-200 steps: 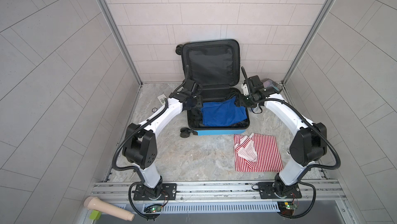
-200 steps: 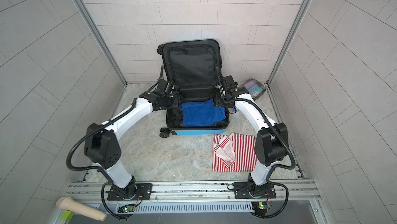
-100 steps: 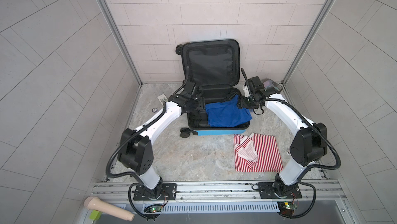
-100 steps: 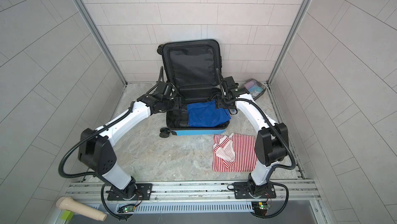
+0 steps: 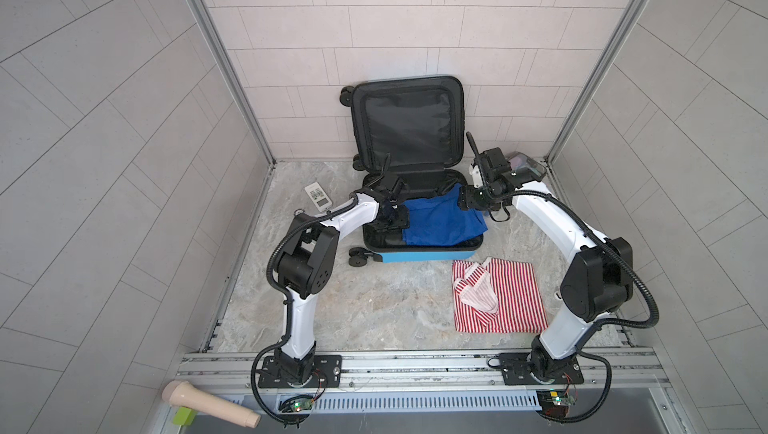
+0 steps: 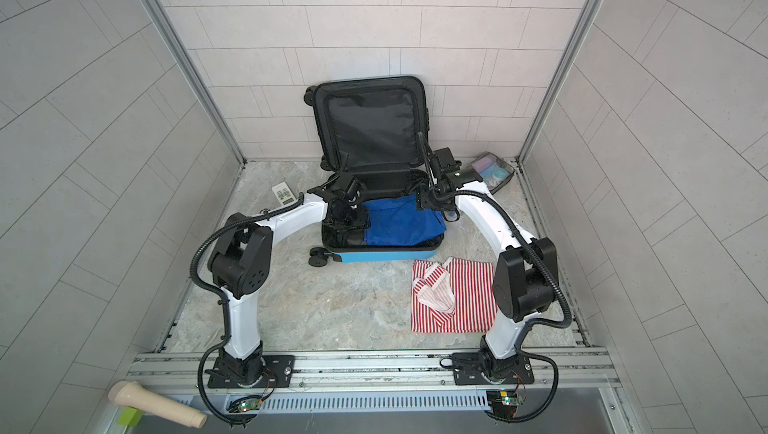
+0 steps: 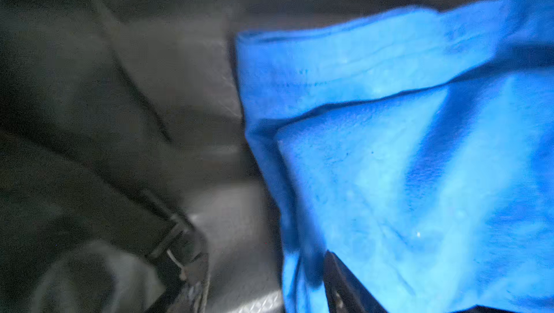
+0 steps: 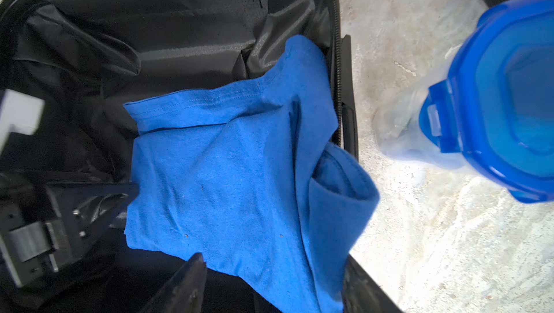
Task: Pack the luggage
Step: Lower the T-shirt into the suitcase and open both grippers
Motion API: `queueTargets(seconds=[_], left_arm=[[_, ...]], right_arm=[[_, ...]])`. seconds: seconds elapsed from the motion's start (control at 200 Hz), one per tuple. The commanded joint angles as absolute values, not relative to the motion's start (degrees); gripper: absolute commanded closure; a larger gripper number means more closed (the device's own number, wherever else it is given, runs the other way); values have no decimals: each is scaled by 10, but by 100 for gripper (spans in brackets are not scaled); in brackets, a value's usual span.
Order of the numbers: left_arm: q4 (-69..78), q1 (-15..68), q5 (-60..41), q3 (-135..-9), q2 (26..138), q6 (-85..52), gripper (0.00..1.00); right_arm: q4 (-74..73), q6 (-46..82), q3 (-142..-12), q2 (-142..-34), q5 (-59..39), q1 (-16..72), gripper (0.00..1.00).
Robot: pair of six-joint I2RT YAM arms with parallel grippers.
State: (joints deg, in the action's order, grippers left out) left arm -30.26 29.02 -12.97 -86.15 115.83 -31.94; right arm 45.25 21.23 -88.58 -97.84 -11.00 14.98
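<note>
1. The luggage (image 5: 428, 256) lies open at the back of the tabletop (image 5: 374, 299), its lid propped upright against the wall. It has not been moved in the last second.
2. The blue T-shirt (image 5: 440, 219) inside has been displaced. A second ago it lay square within the lower shell. It is now shifted to the right, with a sleeve draped over the right rim, and the black lining on the left is exposed.
3. The left hand (image 5: 392, 223) has been brought from the rear left rim to the shirt's left edge, low in the shell. It is released: in the left wrist view the hem is seen between spread fingers, and nothing is clamped.
4. The right hand (image 5: 463, 203) is found almost where it was, over the shirt's rear right corner. It is released, and no cloth is seen pinched.
5. The shirt is judged not yet packed, since the overhang would foul the zipper band and needs tucking in. A striped tote bag (image 5: 507, 299) and a clear pouch (image 5: 525, 163) are noted outside the luggage.
</note>
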Motion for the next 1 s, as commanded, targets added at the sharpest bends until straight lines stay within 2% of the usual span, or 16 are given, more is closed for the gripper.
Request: queueTargets(seconds=[0.0, 0.17, 0.26, 0.355, 0.57, 0.996], left_arm=[[-280, 295, -145, -877, 1174, -331, 35], [-269, 305, -150, -894, 1192, -336, 35], [-268, 308, -153, -904, 1205, -340, 39], [-266, 308, -156, -908, 1214, -343, 55], [-270, 303, -138, -905, 1184, -337, 100], [-316, 240, -92, -867, 1115, -325, 100]], right_arm=[[458, 216, -882, -976, -113, 148, 28], [455, 220, -881, -977, -118, 148, 28], [454, 222, -880, -976, -121, 148, 28], [453, 222, -877, -974, -121, 148, 28], [454, 221, -877, -975, -121, 148, 29], [479, 207, -896, -966, -105, 134, 28]])
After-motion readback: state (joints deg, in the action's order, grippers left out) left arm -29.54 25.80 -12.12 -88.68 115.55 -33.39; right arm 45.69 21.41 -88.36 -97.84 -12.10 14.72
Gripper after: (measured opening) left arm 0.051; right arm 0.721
